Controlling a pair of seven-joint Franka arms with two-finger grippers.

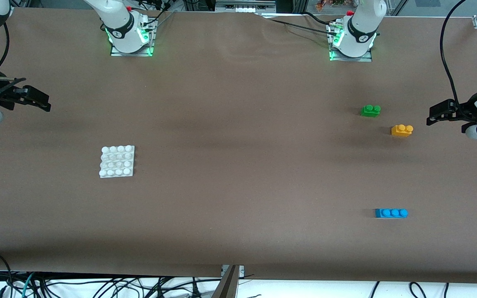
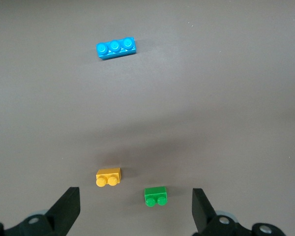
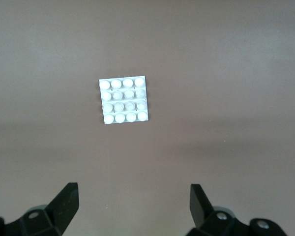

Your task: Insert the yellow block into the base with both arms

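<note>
The yellow block (image 1: 402,130) (image 2: 108,177) lies on the brown table toward the left arm's end, studs up. My left gripper (image 1: 432,116) (image 2: 136,206) hangs open in the air just outside that block, at the table's end, holding nothing. The white studded base (image 1: 117,161) (image 3: 124,100) lies flat toward the right arm's end. My right gripper (image 1: 42,103) (image 3: 133,204) hangs open and empty high over the table's end, well away from the base.
A green two-stud brick (image 1: 370,110) (image 2: 156,196) sits close beside the yellow block, slightly farther from the front camera. A blue three-stud brick (image 1: 391,213) (image 2: 116,48) lies nearer the front camera. The arm bases (image 1: 131,37) (image 1: 352,41) stand along the back edge.
</note>
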